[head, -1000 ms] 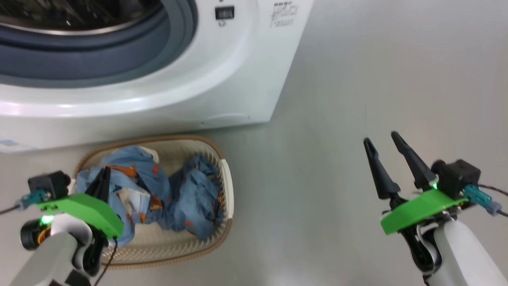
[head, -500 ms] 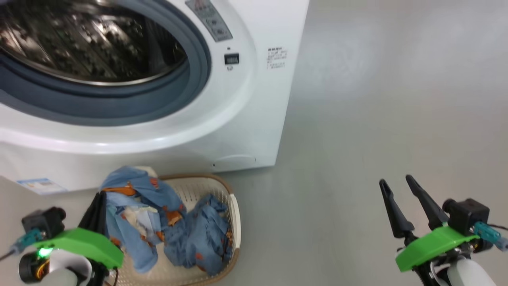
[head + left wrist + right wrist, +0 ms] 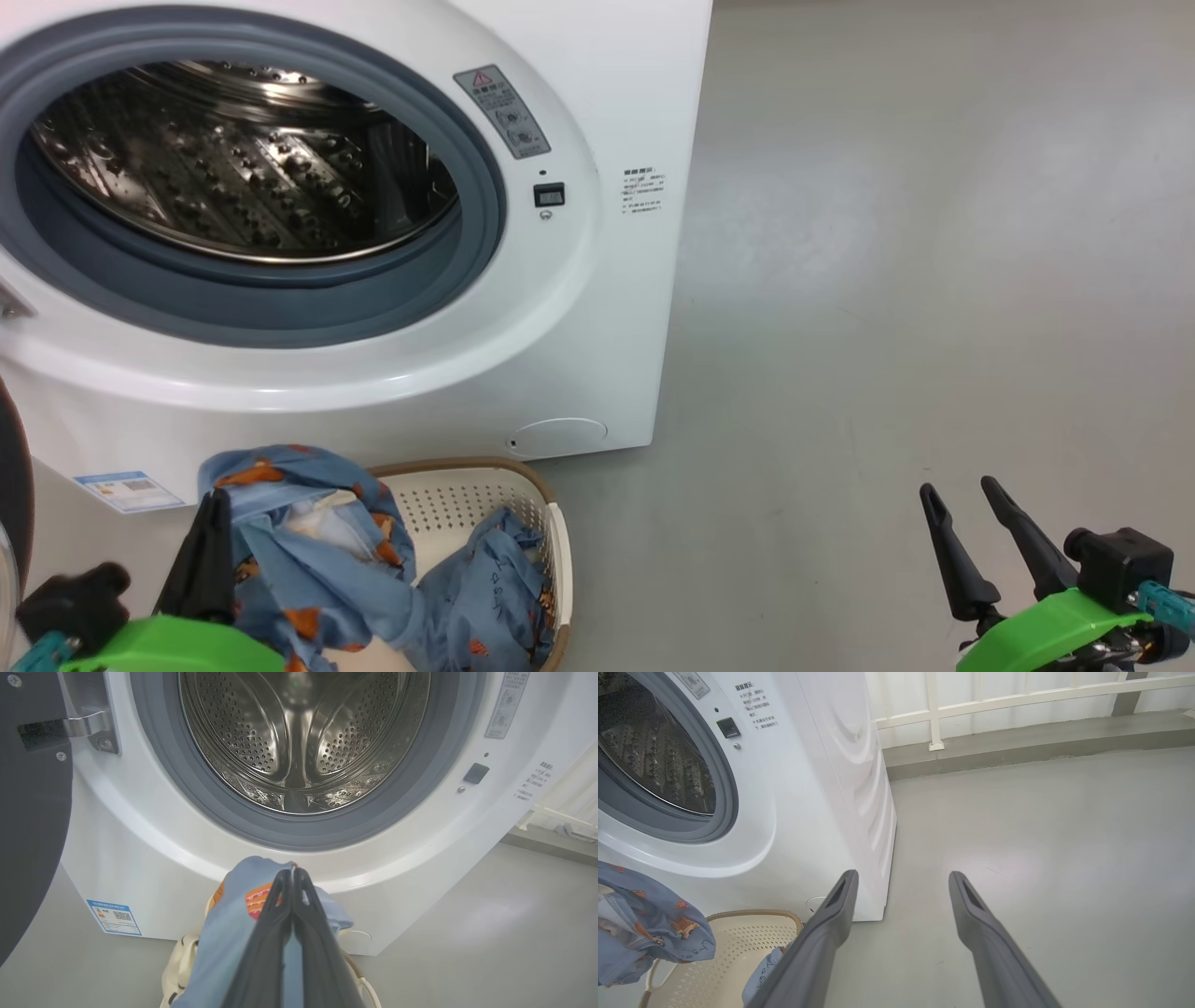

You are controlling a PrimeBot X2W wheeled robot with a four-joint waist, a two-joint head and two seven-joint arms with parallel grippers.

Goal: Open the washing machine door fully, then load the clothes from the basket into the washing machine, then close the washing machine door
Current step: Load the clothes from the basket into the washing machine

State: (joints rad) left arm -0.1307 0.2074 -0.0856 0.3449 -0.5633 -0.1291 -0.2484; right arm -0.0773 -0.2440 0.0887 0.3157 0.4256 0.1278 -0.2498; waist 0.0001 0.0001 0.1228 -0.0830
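The left gripper [image 3: 291, 877], clamped on a blue bear-print garment [image 3: 308, 551], has raised it above the basket [image 3: 558, 551] at lower left over the last second. The head camera has tilted up, bringing the drum [image 3: 243, 168] to upper left. Another garment [image 3: 485, 597] lies in the basket. The washing machine door [image 3: 28, 835] stands open at far left. The right gripper [image 3: 957, 487], lower right, is spread wide and empty. Loading looks under way.

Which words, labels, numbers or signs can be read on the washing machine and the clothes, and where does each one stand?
Warning sticker on the washing machine front: red triangle sign; print too small to read.
Printed block right of the opening: characters, too blurred to quote.
Blue label at the lower corner: a QR code; text too small.
Dark handwriting on the clothes: not legible.
No text can be quoted.
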